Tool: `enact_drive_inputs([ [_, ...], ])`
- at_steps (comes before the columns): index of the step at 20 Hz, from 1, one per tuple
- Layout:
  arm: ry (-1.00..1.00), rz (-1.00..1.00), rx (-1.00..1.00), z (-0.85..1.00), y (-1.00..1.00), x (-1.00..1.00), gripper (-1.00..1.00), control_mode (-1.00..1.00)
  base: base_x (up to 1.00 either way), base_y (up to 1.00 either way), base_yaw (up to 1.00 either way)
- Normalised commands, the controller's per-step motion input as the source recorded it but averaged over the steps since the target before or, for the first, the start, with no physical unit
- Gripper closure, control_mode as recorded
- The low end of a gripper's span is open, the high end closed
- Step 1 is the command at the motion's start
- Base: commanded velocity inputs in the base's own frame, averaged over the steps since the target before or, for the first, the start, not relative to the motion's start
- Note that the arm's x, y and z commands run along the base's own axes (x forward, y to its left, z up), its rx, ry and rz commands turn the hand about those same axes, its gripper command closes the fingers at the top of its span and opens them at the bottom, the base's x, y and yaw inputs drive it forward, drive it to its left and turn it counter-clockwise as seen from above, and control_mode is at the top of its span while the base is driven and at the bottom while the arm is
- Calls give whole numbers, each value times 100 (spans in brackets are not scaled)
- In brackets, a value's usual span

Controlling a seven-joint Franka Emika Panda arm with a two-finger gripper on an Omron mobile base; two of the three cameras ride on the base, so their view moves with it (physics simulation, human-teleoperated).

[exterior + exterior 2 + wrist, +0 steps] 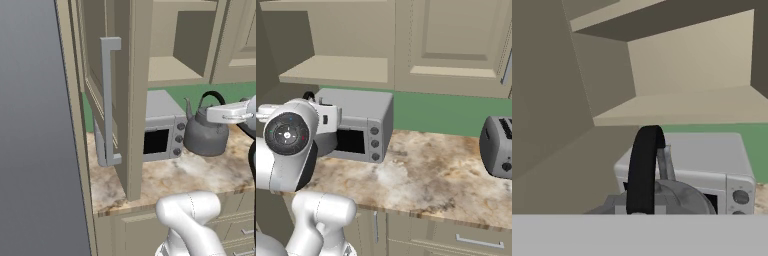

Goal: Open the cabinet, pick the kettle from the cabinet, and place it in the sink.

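Note:
The cabinet stands open; its door with the long grey bar handle swings out toward me, and the bare shelf shows inside. The dark grey kettle is out of the cabinet, below the shelf and just in front of the grey microwave. My gripper is shut on its black arched handle, which rises up the middle of the hand view. In the right base view my arm hides all but a sliver of the kettle handle. The sink is out of view.
A grey microwave sits on the marbled counter under the open cabinet. A grey toaster stands at the right. A tall grey panel blocks the left. The neighbouring upper cabinet is closed.

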Motion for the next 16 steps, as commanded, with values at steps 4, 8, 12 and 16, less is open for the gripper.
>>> enact_drive_inputs([
  [4, 0, 0, 0, 0, 0, 0, 100, 100, 0, 0, 0],
  [8, 0, 0, 0, 0, 0, 0, 100, 100, 0, 0, 0],
  [12, 0, 0, 0, 0, 0, 0, 100, 100, 0, 0, 0],
  [16, 0, 0, 0, 0, 0, 0, 100, 100, -25, 0, 0],
])
